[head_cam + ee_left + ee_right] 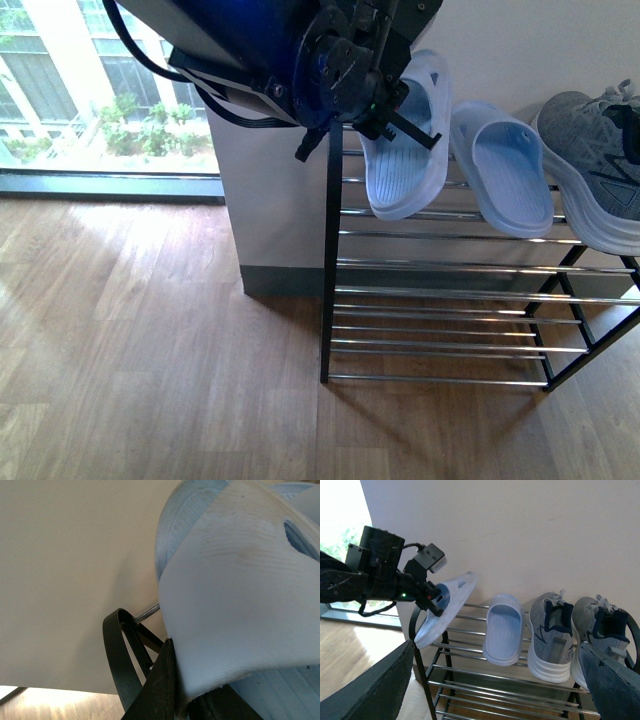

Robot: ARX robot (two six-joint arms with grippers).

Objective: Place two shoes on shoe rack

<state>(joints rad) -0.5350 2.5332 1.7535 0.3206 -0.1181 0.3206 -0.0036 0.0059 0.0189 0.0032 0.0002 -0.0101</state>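
Front view: the left gripper (405, 105) is clamped on a pale blue slide sandal (405, 150), holding it tilted above the left end of the shoe rack (330, 300), its lower end reaching the upper chrome bars. Just to its right a second blue slide (505, 165) lies on the top shelf, and further right a grey knit sneaker (595, 165) with a thick white sole rests on the same shelf, partly cut off by the edge of the frame. The rack stands on a wooden floor (150, 350) against a light wall.

In the right wrist view, the same row shows: held slide (445, 610), resting slide (502, 630), then both grey sneakers (550, 635) (600, 640) side by side on the top shelf, heels outward. The right gripper's (495, 685) two dark fingers (375, 685) stand wide apart, holding nothing.

The left wrist view is filled by the blue slide's strap (240, 605) pinched between the dark fingers.
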